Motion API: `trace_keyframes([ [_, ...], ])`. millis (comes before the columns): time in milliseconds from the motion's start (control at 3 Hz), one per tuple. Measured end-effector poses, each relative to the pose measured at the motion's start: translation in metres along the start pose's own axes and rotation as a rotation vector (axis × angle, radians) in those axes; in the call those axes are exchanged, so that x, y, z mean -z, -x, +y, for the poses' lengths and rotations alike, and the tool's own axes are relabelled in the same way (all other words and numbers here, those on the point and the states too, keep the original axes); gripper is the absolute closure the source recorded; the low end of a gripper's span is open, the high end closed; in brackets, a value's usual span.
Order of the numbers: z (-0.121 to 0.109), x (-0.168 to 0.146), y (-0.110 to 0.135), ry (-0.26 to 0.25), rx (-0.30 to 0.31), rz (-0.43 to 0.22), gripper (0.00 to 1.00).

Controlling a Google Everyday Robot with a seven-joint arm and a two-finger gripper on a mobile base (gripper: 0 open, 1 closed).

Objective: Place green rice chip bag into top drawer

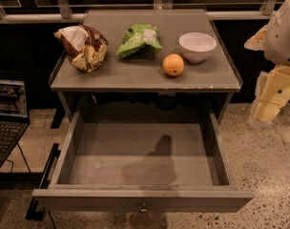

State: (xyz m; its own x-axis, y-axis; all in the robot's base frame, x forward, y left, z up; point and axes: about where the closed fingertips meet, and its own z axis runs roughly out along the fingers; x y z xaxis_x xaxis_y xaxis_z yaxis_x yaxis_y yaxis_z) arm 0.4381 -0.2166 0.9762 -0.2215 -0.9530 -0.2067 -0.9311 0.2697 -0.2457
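On the worktop (135, 76), leftmost, sits a brown-and-white snack bag (81, 46). Beside it lies the green rice chip bag (139, 39), then an orange (173, 64) and a white bowl (197, 46). Below, the top drawer (135, 149) stands pulled out. Far right, off the worktop, hangs the claw (274, 97); it is fully open, and it holds no bag. Reaching across, it may knock the orange rolling, or the crinkled foil may slip.

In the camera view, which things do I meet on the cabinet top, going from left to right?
Brown-and-white snack bag, green rice chip bag, orange, white bowl; the gripper hangs further right, beside the cabinet.
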Motion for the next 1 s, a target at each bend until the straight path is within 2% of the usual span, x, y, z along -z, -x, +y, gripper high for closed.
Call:
trace_keyframes([
  [333,0.000,0.000,0.000,0.000,0.000,0.000,0.00],
  [667,0.003,0.005,0.003,-0.033,-0.002,-0.008,0.00],
  [1000,0.000,-0.015,0.018,-0.057,-0.023,-0.078,0.00],
])
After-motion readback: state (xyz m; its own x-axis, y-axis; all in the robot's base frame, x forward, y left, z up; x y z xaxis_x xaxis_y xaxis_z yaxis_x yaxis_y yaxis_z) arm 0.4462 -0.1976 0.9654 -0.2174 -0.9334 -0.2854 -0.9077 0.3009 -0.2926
